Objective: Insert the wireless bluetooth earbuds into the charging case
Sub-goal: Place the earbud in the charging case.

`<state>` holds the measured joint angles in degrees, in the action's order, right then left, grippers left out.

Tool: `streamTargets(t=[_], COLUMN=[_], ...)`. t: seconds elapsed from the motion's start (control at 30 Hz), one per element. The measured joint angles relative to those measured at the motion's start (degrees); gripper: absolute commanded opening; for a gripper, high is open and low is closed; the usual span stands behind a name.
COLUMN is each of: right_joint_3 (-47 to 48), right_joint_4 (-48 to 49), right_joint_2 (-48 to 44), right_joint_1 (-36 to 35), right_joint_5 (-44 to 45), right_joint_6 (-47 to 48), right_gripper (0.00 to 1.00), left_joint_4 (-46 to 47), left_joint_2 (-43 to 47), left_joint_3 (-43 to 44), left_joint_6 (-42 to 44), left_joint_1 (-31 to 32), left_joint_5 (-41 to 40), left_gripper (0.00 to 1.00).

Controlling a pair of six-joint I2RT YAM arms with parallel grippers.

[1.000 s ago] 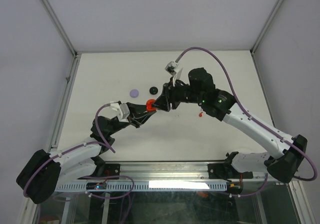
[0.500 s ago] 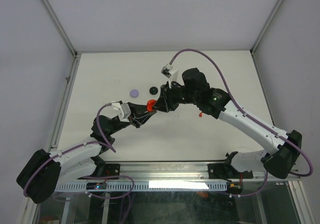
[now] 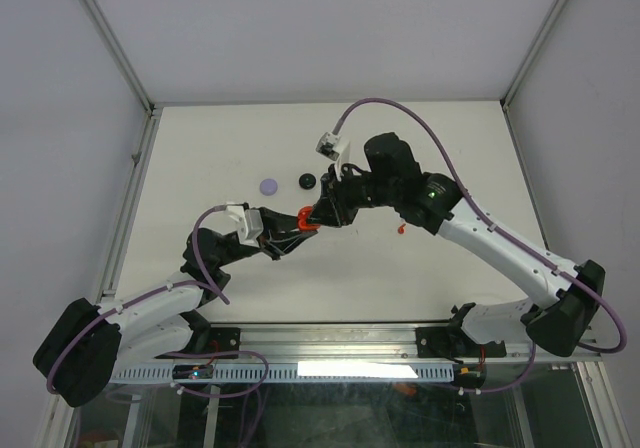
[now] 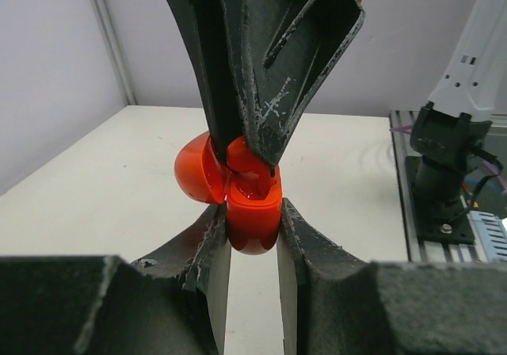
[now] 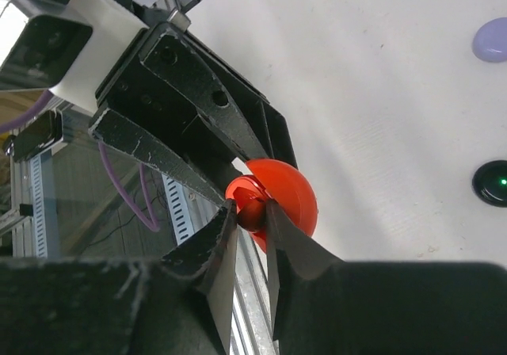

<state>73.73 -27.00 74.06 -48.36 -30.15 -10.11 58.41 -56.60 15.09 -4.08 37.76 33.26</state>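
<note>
One red earbud [image 5: 253, 215] in right hand [image 5: 249, 205] (at case [image 4: 255, 232] in left hand [image 4: 252, 211])

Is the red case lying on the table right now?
No, the red case is clamped between the left fingers, above the table.

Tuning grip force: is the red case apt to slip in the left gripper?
Probably slippery: the red case looks glossy and rounded, pinched by the left gripper on curved sides. Its open lid likely swings on its hinge if the right gripper pushes.
</note>
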Motion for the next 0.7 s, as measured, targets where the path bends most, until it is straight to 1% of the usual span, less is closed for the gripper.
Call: streamTargets(t=[0.27, 0.53, 0.7], right_joint_3=[1.4, 4.1, 5.0], right_joint_4=[-3.9, -8.0, -9.8], right_joint_2=[1.2, 2.8, 3.8], right_joint_1=[0.2, -0.3, -0.6], right_joint_5=[-8.0, -14.4, -16.0], right_joint_6=[9.0, 18.3, 20.9], right_gripper=[0.21, 0.33, 0.34], left_joint_4=[-0.6, -0.3, -0.1], left_joint_2=[-0.1, -1.4, -3.2], left_joint_3=[0.4, 1.9, 2.4], left_joint_6=[-3.1, -6.1, -7.4], left_joint_1=[0.0, 0.0, 0.0], left_joint_5=[6.6, 12.3, 13.9], left_gripper=[0.00, 0.00, 0.00])
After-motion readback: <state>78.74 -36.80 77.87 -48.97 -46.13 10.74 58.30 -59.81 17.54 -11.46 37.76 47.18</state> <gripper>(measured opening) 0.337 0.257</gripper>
